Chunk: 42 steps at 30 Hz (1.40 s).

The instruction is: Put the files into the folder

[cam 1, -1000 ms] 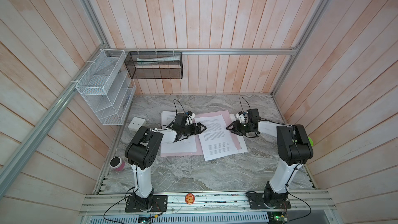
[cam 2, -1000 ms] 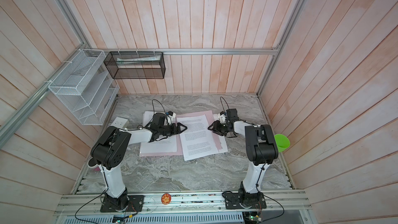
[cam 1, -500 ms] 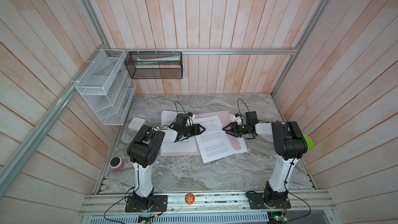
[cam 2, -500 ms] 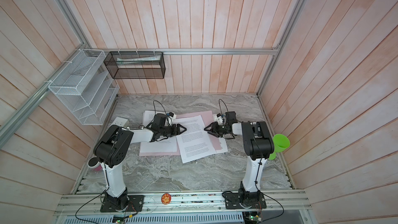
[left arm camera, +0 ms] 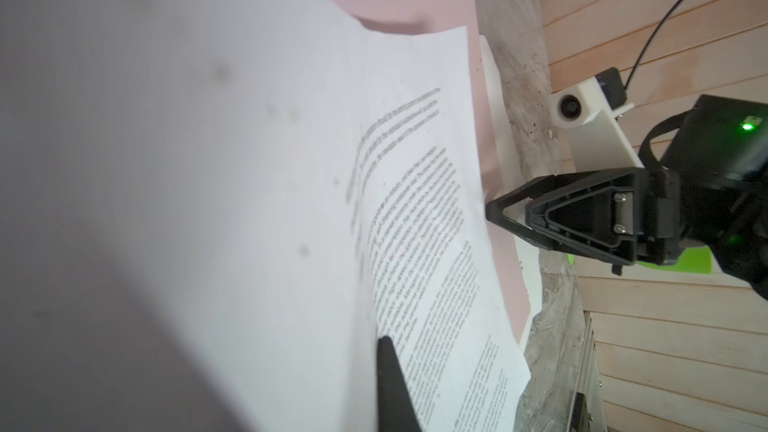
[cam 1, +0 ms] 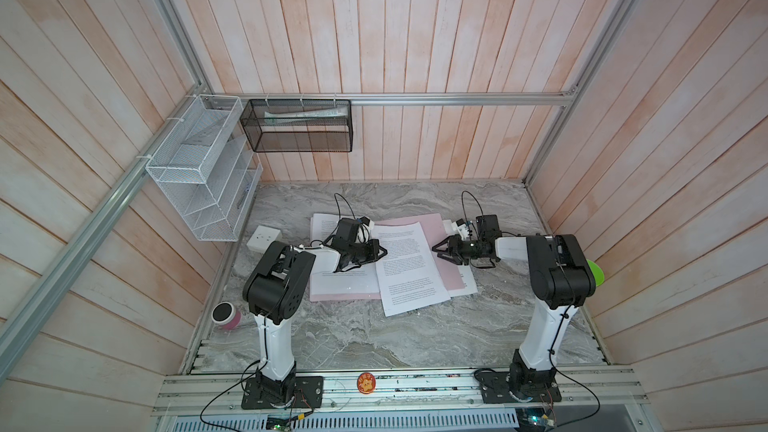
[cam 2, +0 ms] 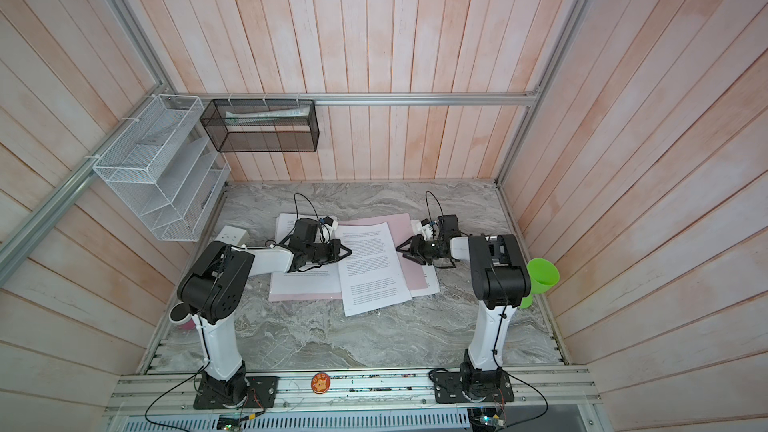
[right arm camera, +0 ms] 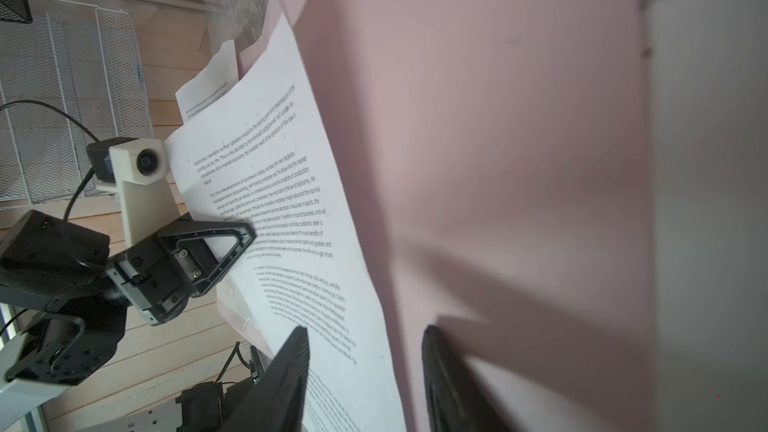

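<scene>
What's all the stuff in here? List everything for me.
Folder: one, pale pink, flat mid-table.
Printed sheets: several, white, on the folder.
Wire rack: one, white, left wall.
Mesh basket: one, black, back wall.
Socket-like box: one, white, table's left edge.
Round canister: one, pink, dark top, front left.
Cup: one, green, far right by the wall.
Round badge: one, orange, front rail.
Table: one, grey marble, underneath everything.
Arms: two, white and black, front rail.
Left claw: one, black, shut on the middle sheet's edge.
Right claw: one, black, open, by that sheet's opposite edge.

Black print on the files (right arm camera: 282, 201) is too blurred to read.
</scene>
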Tool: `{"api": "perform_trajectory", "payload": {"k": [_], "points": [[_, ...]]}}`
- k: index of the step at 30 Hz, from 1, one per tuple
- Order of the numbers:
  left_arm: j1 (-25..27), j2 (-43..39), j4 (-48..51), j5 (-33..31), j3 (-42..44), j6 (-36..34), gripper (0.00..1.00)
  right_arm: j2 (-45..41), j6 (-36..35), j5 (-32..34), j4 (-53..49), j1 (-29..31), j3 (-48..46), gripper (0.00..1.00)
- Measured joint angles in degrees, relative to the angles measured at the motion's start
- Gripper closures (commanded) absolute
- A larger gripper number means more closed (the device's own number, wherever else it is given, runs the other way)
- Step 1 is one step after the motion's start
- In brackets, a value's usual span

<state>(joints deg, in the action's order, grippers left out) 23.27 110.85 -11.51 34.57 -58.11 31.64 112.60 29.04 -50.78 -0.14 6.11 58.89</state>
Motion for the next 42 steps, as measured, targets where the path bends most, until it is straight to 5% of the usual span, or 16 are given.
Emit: {"api": "perform_trajectory", "payload": {"k": [9, 20, 23, 25, 26, 31, 32, 42], "points": [[0.00, -2.93, -2.01, 4.42, -0.20, -3.98, 1.00, 0.24, -1.88, -0.70, 0.87, -0.57, 0.74, 0.44], [-0.85, -2.80, -9.55, 12.11, -0.17, -2.16, 1.00, 1.03, 1.75, -10.64, 11.52, 0.59, -0.87, 0.45], [-1.29, -2.03, -12.09, 13.92, -0.20, -0.66, 1.00, 1.09, 2.71, -13.88, 14.01, 2.12, -0.90, 0.55], [-1.51, -1.29, -12.46, 14.73, -0.44, -0.07, 1.00, 1.09, 3.65, -15.58, 15.61, 3.13, -0.96, 0.92], [-1.51, -0.92, -12.41, 14.78, -0.68, 0.11, 0.94, 1.09, 4.00, -16.22, 16.09, 3.43, -0.96, 1.00], [-1.75, -0.04, -10.93, 14.43, -2.21, 0.26, 0.07, 1.09, 6.62, -17.18, 17.20, 3.50, -1.01, 1.00], [-1.84, -0.04, -10.47, 14.08, -2.45, 0.07, 0.00, 1.09, 7.08, -17.03, 17.33, 3.45, -1.01, 1.00], [-4.57, -2.89, -5.40, 7.96, -2.89, -1.95, 0.00, -0.20, 12.63, -10.27, 18.14, 1.75, -2.36, 1.00]]}}
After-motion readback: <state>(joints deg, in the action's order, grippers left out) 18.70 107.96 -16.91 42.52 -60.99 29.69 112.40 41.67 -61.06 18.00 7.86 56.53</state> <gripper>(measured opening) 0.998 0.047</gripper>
